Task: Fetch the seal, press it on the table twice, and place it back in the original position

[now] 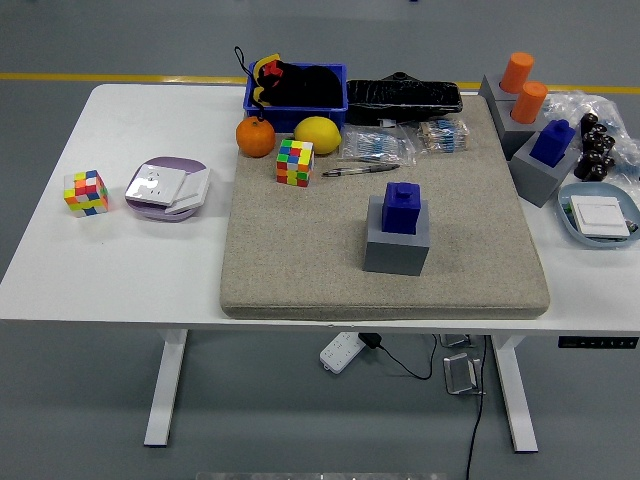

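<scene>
A blue seal (pixel 404 208) stands upright on its grey block (pixel 397 246) in the middle of the beige mat (pixel 300 250). A second blue seal (pixel 552 140) sits on another grey block (pixel 537 172) at the mat's right edge. Behind that one, two orange seals (pixel 523 86) stand on a grey stand. Neither robot hand shows in the picture, and nothing touches any seal.
A pen (pixel 358 170), a colour cube (pixel 295 162), an orange (pixel 255 137), a lemon (pixel 317 135) and a blue bin (pixel 296 88) line the mat's far side. At right lie a light blue dish (pixel 600 216) and dark beads (pixel 596 148); at left, a purple plate (pixel 166 188) and another cube (pixel 86 192).
</scene>
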{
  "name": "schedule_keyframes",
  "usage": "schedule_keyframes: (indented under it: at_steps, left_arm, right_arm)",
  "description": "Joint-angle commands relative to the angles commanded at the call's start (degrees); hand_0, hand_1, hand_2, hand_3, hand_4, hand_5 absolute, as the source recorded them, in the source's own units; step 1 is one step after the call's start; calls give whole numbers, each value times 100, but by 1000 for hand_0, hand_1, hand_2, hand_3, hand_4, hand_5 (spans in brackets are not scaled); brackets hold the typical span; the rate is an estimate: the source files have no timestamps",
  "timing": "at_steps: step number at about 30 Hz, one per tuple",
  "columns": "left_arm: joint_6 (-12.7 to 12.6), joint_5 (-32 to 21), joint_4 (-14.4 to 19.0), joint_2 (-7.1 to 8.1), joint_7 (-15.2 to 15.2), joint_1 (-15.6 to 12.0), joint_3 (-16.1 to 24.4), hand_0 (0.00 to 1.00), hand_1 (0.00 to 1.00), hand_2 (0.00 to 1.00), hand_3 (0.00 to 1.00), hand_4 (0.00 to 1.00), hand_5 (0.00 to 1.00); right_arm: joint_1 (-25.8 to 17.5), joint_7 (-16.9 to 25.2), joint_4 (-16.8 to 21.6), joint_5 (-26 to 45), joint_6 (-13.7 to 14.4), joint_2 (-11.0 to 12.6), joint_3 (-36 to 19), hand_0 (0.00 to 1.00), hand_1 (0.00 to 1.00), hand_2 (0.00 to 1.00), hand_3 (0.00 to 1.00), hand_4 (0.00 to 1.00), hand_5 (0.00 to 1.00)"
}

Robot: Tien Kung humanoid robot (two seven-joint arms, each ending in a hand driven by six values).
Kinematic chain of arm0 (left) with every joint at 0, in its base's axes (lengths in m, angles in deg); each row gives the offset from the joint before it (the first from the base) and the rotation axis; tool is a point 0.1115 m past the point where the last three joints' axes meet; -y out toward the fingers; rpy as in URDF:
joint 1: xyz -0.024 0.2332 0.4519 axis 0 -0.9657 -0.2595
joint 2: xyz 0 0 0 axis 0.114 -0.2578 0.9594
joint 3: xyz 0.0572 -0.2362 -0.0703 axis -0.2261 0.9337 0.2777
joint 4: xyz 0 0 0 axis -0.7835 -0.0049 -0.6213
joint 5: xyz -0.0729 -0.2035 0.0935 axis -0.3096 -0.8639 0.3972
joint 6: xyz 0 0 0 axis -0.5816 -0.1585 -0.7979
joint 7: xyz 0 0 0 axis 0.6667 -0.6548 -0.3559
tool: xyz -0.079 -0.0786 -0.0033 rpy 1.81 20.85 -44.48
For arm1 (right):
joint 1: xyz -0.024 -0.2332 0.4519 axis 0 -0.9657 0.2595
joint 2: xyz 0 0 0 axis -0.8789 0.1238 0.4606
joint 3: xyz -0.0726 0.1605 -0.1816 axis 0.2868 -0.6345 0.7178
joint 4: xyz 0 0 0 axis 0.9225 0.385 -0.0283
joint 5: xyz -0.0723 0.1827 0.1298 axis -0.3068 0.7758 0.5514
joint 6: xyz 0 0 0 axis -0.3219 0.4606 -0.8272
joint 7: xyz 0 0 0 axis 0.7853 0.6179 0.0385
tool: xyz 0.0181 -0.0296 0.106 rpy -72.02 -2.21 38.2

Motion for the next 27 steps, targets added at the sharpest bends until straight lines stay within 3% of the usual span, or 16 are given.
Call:
schedule_keyframes:
  at_steps: [27]
  left_arm:
    - [10,8,3,0,-8,9,19,814,815,786,834,795,398]
  right_arm:
    - [-65,-55,75,-75,11,-55,-380,823,730,715,657,843,220]
